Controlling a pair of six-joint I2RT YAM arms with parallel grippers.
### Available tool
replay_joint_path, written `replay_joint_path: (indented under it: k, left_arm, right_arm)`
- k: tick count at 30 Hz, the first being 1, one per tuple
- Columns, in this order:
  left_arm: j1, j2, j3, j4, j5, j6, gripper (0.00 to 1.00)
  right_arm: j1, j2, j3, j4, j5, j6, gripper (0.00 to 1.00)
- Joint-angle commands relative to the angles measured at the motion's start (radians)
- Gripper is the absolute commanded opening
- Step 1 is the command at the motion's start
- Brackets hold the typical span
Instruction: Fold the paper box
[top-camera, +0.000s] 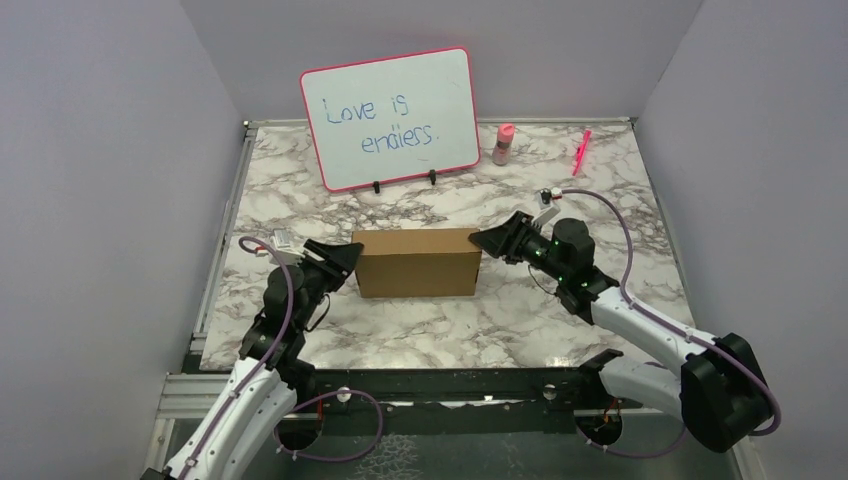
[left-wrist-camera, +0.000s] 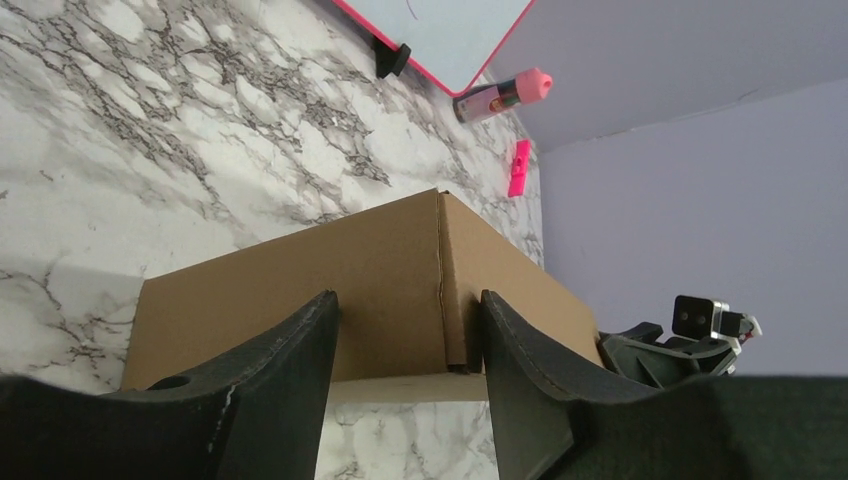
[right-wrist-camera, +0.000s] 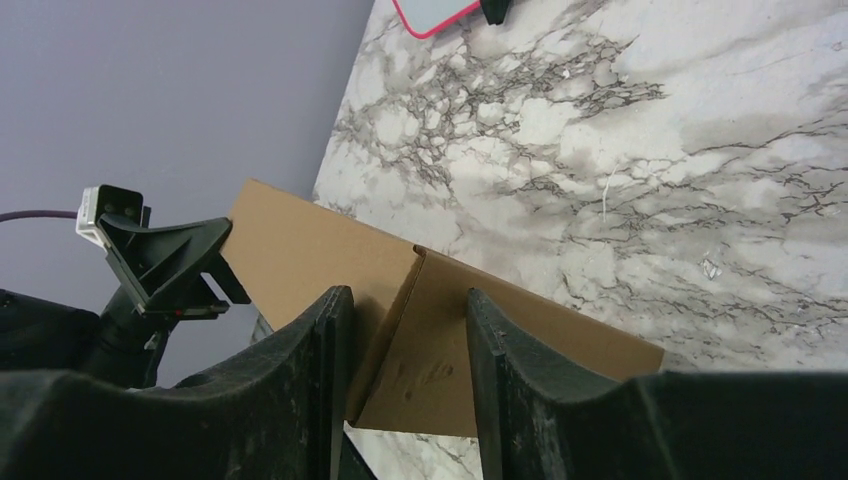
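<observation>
The paper box (top-camera: 417, 262) is a closed brown cardboard box standing on the marble table, long side facing me. My left gripper (top-camera: 350, 257) is open at the box's left end. In the left wrist view its fingers (left-wrist-camera: 300, 350) straddle a vertical corner edge of the box (left-wrist-camera: 380, 270). My right gripper (top-camera: 482, 241) is at the box's right end. In the right wrist view, that gripper (right-wrist-camera: 408, 300) has its jaws either side of a corner of the box (right-wrist-camera: 300, 250). Only the right gripper clamps the box.
A pink-framed whiteboard (top-camera: 390, 118) stands at the back. A pink bottle (top-camera: 503, 144) and a pink marker (top-camera: 581, 152) lie at the back right. Purple walls close in the table on three sides.
</observation>
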Motion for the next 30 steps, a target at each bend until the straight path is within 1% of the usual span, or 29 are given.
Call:
replay_joint_path:
  k: [1,3,6,9,13,20,24,26,30]
  left_arm:
    - [-0.004,0.106,-0.091,0.028,0.133,0.011,0.53]
    - [-0.003,0.159,-0.093,0.115,0.149,0.009,0.52]
    - [-0.003,0.227,-0.077,0.169,0.158,0.025,0.52]
    - [-0.003,0.247,-0.099,0.183,0.160,0.017,0.52]
    - [-0.001,0.234,-0.155,0.195,0.130,-0.015,0.51]
    - [0.004,0.251,-0.195,0.189,0.075,-0.008,0.51]
    - [0.005,0.321,-0.183,0.192,0.079,0.032,0.54]
    - [0.009,0.357,-0.179,0.202,0.088,0.041,0.54]
    - [0.039,0.382,-0.209,0.263,0.134,0.004,0.54]
  right_arm:
    - [-0.002,0.066,-0.080,-0.112,-0.012,-0.058,0.41]
    - [-0.010,0.073,-0.091,-0.083,-0.020,-0.068,0.39]
    - [-0.015,0.088,-0.114,-0.048,-0.037,-0.076,0.37]
    - [-0.015,0.097,-0.152,-0.027,-0.035,-0.089,0.36]
    - [-0.016,0.108,-0.203,-0.006,-0.010,-0.103,0.34]
    - [-0.015,0.182,-0.226,0.029,0.010,-0.118,0.29]
    - [-0.016,0.240,-0.229,0.059,0.015,-0.120,0.28]
    - [-0.015,0.262,-0.231,0.087,-0.004,-0.124,0.26]
    - [-0.014,0.295,-0.247,0.116,-0.011,-0.120,0.21]
